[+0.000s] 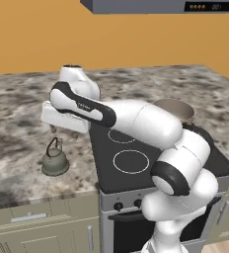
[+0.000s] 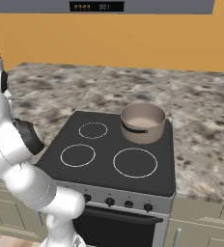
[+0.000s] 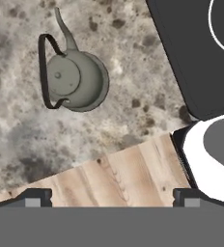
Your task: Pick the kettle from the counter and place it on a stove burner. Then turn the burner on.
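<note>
Speckled counter (image 1: pixel 18 118) ran under an orange wall. Kettle (image 1: pixel 55 159) sat upright on it at the cooktop's (image 2: pixel 109 144) nine o'clock (a tan pot (image 2: pixel 143 122) on the glass). Gripper (image 3: pixel 112 198) hung above the kettle, jaws spread wide, holding nothing.

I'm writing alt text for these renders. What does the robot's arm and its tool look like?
The arm is glossy white, built of rounded, bulbous segments with dark bands at the joints. One black stripe with faint small lettering runs along the link nearest the wrist. The hand is a boxy white block. The tool ends in two small dark, square-tipped fingers. No loose cables show.
</note>
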Robot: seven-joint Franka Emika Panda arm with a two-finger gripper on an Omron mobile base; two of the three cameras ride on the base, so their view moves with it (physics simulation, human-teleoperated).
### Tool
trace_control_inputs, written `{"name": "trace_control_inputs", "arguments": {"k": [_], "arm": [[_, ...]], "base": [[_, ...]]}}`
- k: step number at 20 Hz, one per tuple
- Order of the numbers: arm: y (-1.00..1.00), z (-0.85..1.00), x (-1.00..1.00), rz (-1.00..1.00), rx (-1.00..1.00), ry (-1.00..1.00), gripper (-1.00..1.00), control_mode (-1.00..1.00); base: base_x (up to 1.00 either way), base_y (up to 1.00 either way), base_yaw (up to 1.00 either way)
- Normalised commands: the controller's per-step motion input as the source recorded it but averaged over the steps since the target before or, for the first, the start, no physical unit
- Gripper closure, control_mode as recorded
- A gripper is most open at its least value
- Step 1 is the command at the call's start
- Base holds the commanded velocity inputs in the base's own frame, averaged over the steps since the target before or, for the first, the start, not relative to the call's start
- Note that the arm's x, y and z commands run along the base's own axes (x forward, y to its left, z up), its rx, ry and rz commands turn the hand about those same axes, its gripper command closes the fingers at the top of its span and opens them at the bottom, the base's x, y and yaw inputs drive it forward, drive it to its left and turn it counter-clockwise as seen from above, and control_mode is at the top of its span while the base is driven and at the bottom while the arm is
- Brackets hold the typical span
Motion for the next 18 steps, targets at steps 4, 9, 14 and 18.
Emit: {"name": "trace_control_inputs", "arguments": {"k": [4,9,14,18], "arm": [[0.01,-0.17,0.00,0.00,-0.03,0.00,-1.00,-1.00],[0.05,-0.28,0.00,0.00,-0.06,0.00,-1.00,-1.00],[0.06,-0.39,0.00,0.00,-0.12,0.02,-1.00,-1.00],[0.02,-0.15,0.04,0.00,-0.06,0.00,-1.00,-1.00]], "base": [[0.00,0.00,0.00],[0.00,0.00,0.00],[0.00,0.00,0.00],[0.00,0.00,0.00]]}}
